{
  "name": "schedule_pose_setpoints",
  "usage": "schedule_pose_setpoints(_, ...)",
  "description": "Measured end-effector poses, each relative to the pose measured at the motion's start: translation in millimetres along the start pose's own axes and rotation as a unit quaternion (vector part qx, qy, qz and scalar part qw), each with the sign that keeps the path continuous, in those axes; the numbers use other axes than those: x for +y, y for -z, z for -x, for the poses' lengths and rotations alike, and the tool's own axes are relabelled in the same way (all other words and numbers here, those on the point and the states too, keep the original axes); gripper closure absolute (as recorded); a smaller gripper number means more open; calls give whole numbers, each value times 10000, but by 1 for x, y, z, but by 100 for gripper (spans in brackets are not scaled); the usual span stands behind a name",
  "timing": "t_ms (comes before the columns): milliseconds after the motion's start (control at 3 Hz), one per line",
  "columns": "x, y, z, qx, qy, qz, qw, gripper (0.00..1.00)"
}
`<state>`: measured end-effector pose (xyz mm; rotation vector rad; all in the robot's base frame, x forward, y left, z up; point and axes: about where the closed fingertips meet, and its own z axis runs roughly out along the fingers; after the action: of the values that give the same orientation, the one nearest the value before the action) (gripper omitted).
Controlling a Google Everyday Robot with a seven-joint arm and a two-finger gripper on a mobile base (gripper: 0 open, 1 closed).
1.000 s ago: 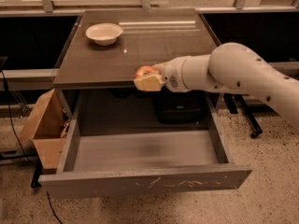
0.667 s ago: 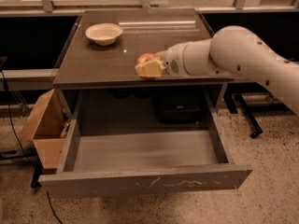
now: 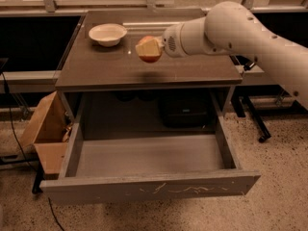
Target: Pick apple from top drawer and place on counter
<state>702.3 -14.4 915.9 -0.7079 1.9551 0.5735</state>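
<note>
My gripper [image 3: 148,49] is shut on the apple [image 3: 150,56], a small red and yellowish fruit. It holds the apple a little above the middle of the counter [image 3: 110,69], whose dark glossy top shows a shadow under it. The white arm reaches in from the right. The top drawer [image 3: 144,160] is pulled fully open below the counter, its grey floor bare and its front panel marked with pale scratches.
A shallow cream-white bowl [image 3: 108,34] stands on the counter's back left, just left of the apple. A brown cardboard box [image 3: 45,134] sits on the floor left of the drawer. A dark case [image 3: 185,109] sits under the counter.
My gripper has carried the apple up from the counter's front edge and back left over the counter top, toward the bowl.
</note>
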Motion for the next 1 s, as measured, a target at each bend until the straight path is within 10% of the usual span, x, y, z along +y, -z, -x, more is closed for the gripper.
schedule_pose_setpoints(1000,-45,-66,6,125,-770,-378,9962,100)
